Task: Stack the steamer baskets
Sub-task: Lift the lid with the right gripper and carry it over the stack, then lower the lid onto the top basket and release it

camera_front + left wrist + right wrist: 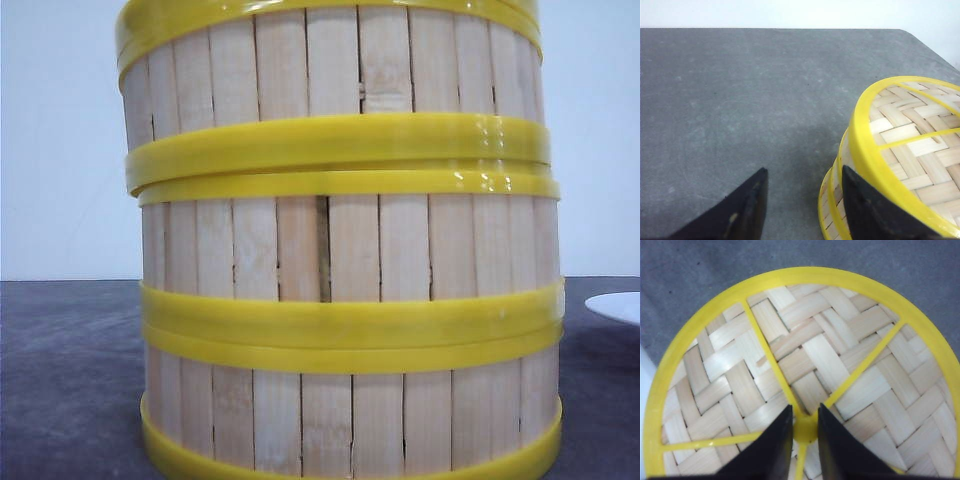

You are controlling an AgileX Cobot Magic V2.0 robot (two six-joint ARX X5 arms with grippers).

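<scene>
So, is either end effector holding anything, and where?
Right end effector straddles the woven yellow-spoked top's hub; clamping cannot be told. Left end effector holds nothing.

1. No text, label, brand, number or sign can be read in the front view; the steamer baskets show only bare wooden slats and plain yellow rings.
2. The left wrist view shows no lettering on the grey table; none on the woven lid either.
3. The right wrist view shows unmarked weave and plain yellow spokes; nothing legible.
</scene>
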